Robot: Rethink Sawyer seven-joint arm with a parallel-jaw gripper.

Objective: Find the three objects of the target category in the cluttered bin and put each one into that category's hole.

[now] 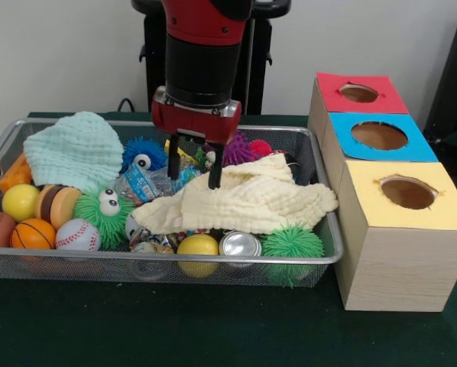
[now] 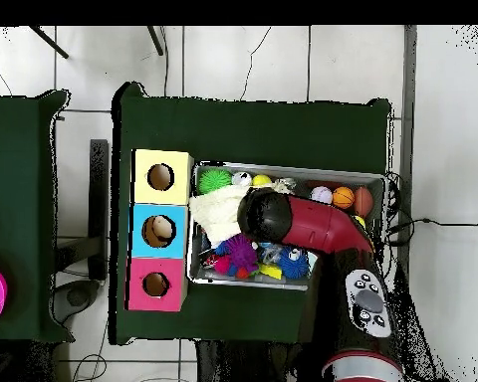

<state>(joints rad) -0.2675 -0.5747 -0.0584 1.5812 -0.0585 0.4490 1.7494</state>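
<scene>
The bin (image 1: 329,229) is a silver wire-mesh basket full of toys; it also shows in the overhead view (image 2: 293,167). My gripper (image 1: 193,181) is open and empty. It hangs over the bin's middle, with its tips just above the left end of a crumpled pale yellow cloth (image 1: 247,200). In the overhead view my arm (image 2: 303,224) hides the gripper. Three wooden boxes with round holes stand beside the bin: red top (image 1: 358,93), blue top (image 1: 379,136), yellow top (image 1: 406,193).
In the bin lie a mint knitted cloth (image 1: 74,151), a green fuzzy toy with eyes (image 1: 106,208), a blue fuzzy toy (image 1: 140,153), a purple spiky ball (image 1: 240,149), a green spiky ball (image 1: 292,243), a baseball (image 1: 77,235), a basketball (image 1: 33,233) and a can (image 1: 240,245).
</scene>
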